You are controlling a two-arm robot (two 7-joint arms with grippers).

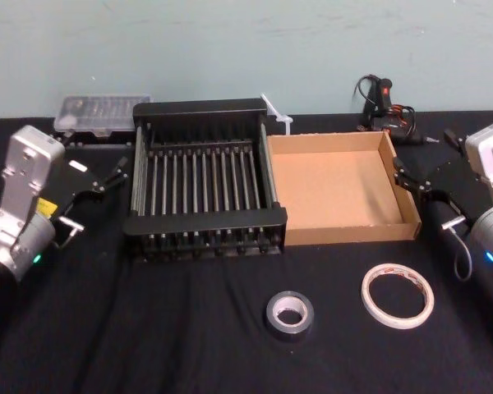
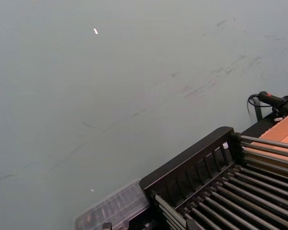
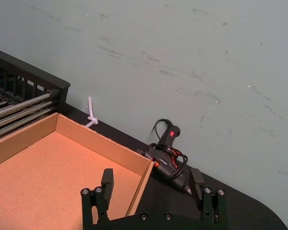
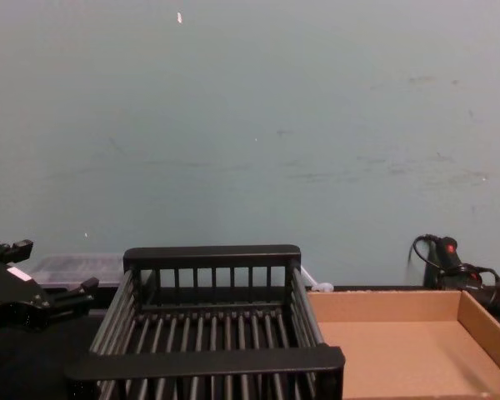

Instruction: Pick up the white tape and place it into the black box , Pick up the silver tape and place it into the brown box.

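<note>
The white tape (image 1: 397,295), a flat roll with red marks, lies on the black cloth at the front right. To its left lies the silver tape (image 1: 289,314), a grey roll. Both are in front of the boxes. The black box (image 1: 205,220) (image 4: 212,361) stands in the middle with nothing in it. Beside it on the right is the brown box (image 1: 353,232) (image 3: 101,139), which holds nothing either. My left gripper (image 1: 94,197) (image 4: 46,271) hovers open left of the black box. By the brown box's right wall hangs my right gripper (image 1: 421,194) (image 3: 152,179), open with nothing between its fingers.
A clear plastic case (image 1: 101,112) sits at the back left behind the black box. A black glue gun with a cable (image 1: 386,107) (image 3: 168,153) lies at the back right, and a white zip tie (image 1: 275,111) lies between the boxes at the back. A pale wall closes off the rear.
</note>
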